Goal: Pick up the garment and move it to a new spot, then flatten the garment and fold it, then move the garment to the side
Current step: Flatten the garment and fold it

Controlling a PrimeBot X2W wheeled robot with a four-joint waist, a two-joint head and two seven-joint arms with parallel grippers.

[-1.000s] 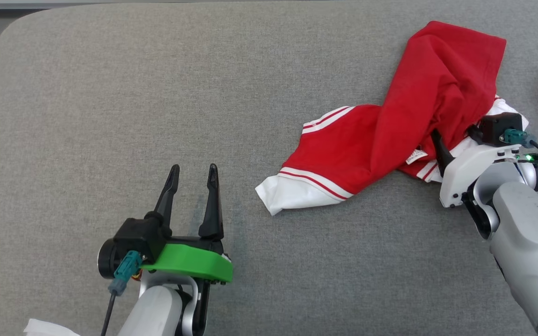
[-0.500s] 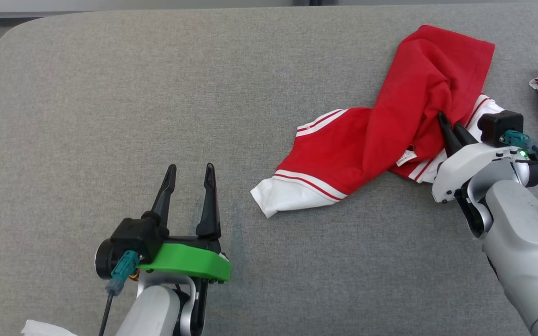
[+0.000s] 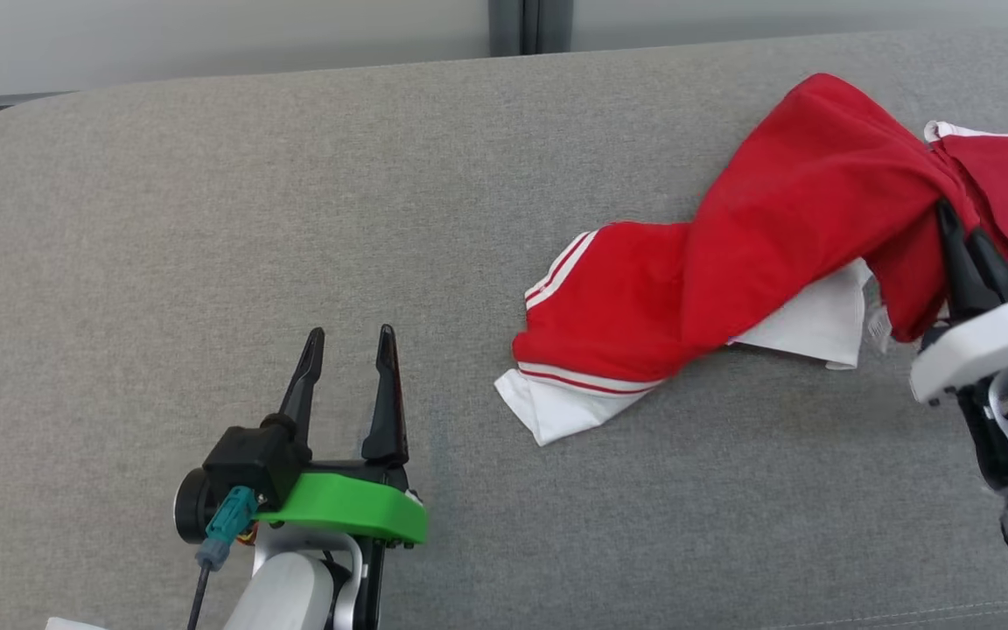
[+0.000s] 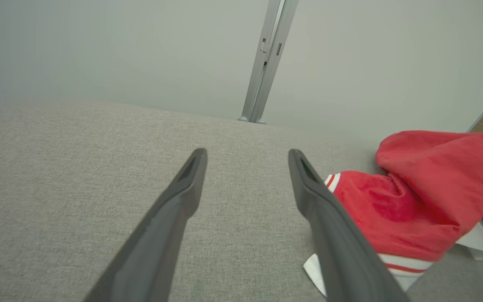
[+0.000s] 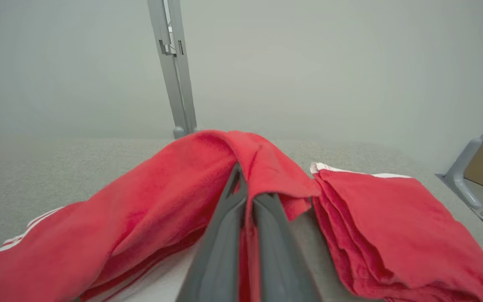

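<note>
Right gripper point(image 3: 958, 219) jaws: clenched on a red fold of the garment point(image 3: 784, 227), cloth pinched between the two dark fingers.
Left gripper point(image 3: 352, 331) jaws: released, nothing between them; over the near-left part of the grey surface point(image 3: 206, 219).
Garment: red with white striped trim, on the right half of the grey surface. One end is raised at the pinch and the white hem trails toward the surface's middle, touching it.
Step in hand (judged): lifting the garment to carry it to a new spot.
Handling advice: raise it until the trailing hem clears the grey surface. Travel steadily, since the pinch looks thin. Steer away from the folded red pile point(image 3: 1007, 175) at the surface's right edge, just beside the pinch, so it is not dragged along.
Hidden or unclear: how many layers the jaws hold and how deep the cloth sits in them. The pile and the right arm are cut off at the head view's edge. Which part of the garment is gripped cannot be told.
</note>
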